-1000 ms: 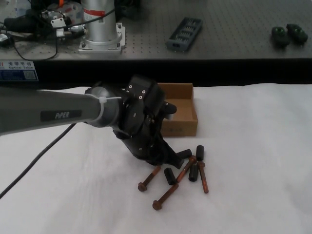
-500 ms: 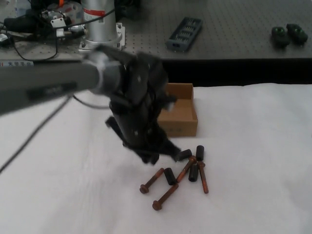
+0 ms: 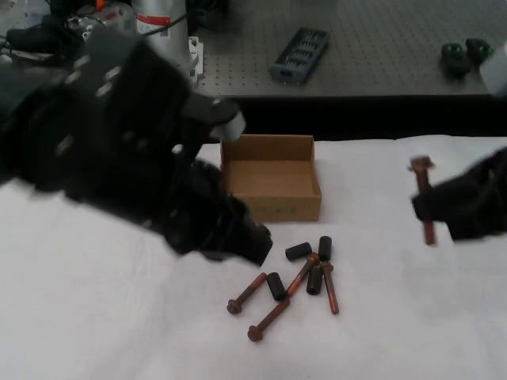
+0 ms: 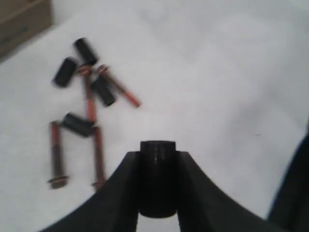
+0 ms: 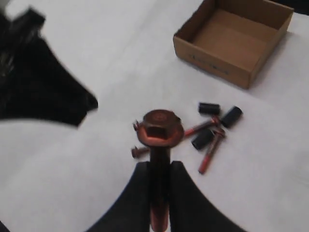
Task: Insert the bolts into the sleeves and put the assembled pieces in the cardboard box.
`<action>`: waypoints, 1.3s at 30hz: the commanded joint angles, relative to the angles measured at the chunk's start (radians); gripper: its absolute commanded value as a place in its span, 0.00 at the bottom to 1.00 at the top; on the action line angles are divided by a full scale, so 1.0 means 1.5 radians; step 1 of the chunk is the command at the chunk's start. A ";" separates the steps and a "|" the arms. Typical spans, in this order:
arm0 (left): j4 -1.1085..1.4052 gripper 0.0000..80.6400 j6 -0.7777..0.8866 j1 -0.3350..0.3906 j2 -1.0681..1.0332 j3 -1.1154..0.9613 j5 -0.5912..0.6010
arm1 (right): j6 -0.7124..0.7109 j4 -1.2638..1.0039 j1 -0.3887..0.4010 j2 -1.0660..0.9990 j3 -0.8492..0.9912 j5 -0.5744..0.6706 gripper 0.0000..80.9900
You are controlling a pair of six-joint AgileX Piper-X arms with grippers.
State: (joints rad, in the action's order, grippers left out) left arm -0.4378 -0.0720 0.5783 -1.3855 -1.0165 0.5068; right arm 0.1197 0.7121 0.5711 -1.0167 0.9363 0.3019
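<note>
1. Over the bench's right edge, the right gripper (image 5: 159, 169) is clenching a bolt (image 5: 159, 129), shank upright, head up.
2. Near the middle, the left gripper (image 4: 158, 157) is pinching a sleeve (image 4: 157, 183), apparently lengthwise, well apart.

The left gripper (image 4: 158, 159) is black all over, and the sleeve (image 4: 158, 186) in it is the same black. The right gripper (image 5: 159, 166) is black too, its bolt (image 5: 159, 129) a rusty copper-orange. Loose bolts (image 3: 269, 318): same copper. Loose sleeves (image 3: 276, 286): black. The cloth (image 3: 412, 317) is plain white, the cardboard box (image 3: 273, 207) tan brown. The back bench (image 3: 380, 47) is grey, dotted with a regular grid of holes.
</note>
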 commanded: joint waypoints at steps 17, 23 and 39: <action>0.505 0.01 0.270 -0.024 0.140 0.203 0.296 | 0.284 -0.285 0.001 -0.063 0.004 0.175 0.03; 0.508 0.01 0.274 -0.024 0.140 0.203 0.292 | 0.284 -0.289 0.001 -0.063 0.004 0.186 0.03; 0.644 0.01 0.363 -0.024 0.072 0.202 0.249 | 0.279 -0.291 0.026 -0.065 0.004 0.204 0.03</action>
State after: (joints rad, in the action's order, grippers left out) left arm 0.3921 0.4138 0.5438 -1.2697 -0.7076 0.8793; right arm 0.5442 0.3014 0.6078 -1.1091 0.9363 0.5941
